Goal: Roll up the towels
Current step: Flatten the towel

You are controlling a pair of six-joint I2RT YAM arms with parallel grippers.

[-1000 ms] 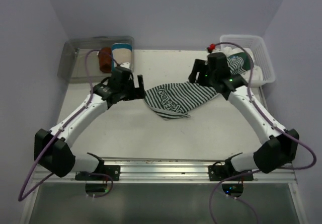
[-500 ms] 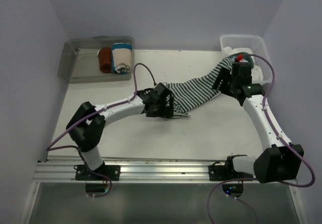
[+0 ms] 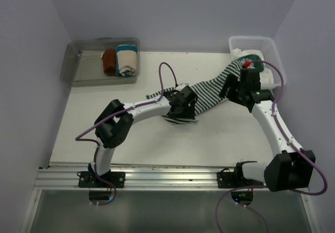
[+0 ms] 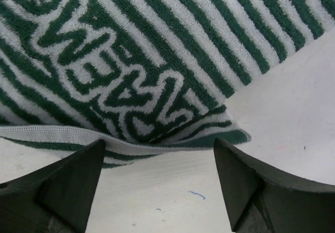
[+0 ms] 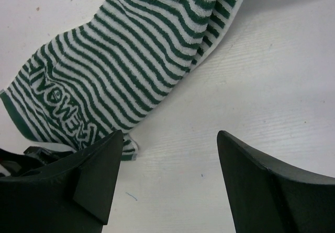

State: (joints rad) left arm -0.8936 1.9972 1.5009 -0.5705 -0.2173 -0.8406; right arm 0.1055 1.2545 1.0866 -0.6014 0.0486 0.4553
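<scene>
Looking at the table (image 3: pixel 131 133) first, we judge we're at the very start: the striped towel (image 3: pixel 209 94) isn't flat yet. It runs from the basket (image 3: pixel 272 50) at the far right corner, with one end hanging over its rim, down to the middle of the table, where the other end sits bunched with its lettering showing. There's something pale tucked in the basket that we take for the white towel (image 3: pixel 238 53), though we can't really tell from here. The tray (image 3: pixel 73 68) at the far left holds two finished rolls, a rust-brown roll (image 3: pixel 109 62) and a cream roll (image 3: pixel 126 60), so that's the look we're after. The left gripper (image 3: pixel 183 107) hangs low over the bunched end with its jaws spread wide and nothing in them. The right gripper (image 5: pixel 170 139) is near the basket end, also wide open and empty, with bare table between its fingers. To do this step well, we think each arm should pinch its own end, lift the cloth clear of the basket and lay it out straight before any rolling. On the left wrist view the hem (image 4: pixel 131 141) is doubled over on itself, so we'd bite only the top layer at that folded corner, or the fold gets rolled in.
</scene>
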